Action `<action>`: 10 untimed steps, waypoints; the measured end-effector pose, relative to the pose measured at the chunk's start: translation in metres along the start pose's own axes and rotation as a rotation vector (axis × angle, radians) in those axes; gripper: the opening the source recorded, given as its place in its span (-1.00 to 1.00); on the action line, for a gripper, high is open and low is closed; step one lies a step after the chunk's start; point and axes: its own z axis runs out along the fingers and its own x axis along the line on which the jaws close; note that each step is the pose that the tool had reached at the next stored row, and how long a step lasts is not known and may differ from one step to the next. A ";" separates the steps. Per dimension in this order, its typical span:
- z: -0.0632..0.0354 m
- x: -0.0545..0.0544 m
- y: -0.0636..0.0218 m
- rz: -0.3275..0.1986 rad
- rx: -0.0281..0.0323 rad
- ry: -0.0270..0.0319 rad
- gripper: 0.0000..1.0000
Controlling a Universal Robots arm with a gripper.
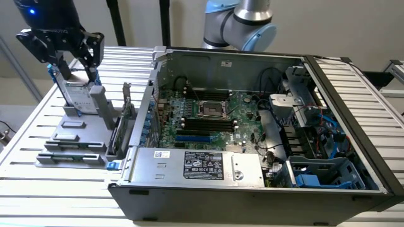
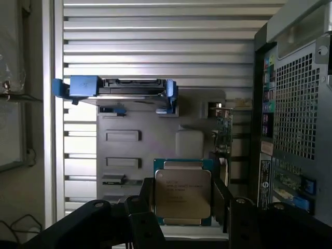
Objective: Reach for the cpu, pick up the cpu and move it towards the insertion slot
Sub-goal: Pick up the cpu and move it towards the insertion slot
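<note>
The cpu (image 2: 182, 193), a flat square chip with its silvery top face toward the wrist camera, sits between my two dark fingers (image 2: 146, 199). My gripper (image 2: 182, 207) is shut on its two opposite edges and holds it clear of the grey parts holder (image 2: 155, 135). In the exterior view the gripper (image 1: 75, 65) hangs above that holder (image 1: 69, 142), at the exterior view's left, outside the computer case. The insertion slot (image 1: 211, 109), a silvery frame around a dark centre, lies on the green motherboard (image 1: 243, 111) inside the open case, well to the exterior view's right of the gripper.
An upright silver hard drive (image 1: 79, 97) with blue rails stands in the holder just under the gripper. The case's metal side wall (image 1: 142, 113) rises between holder and motherboard. A power supply (image 1: 196, 165), cables and blue drive bays (image 1: 322, 177) crowd the case's near and right sides.
</note>
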 end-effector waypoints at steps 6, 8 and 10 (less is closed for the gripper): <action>-0.0051 -0.027 0.0002 0.000 -0.0048 0.0013 0.08; -0.0069 -0.036 0.0003 0.000 -0.0066 0.0018 0.08; -0.0086 -0.046 0.0004 0.000 -0.0085 0.0021 0.08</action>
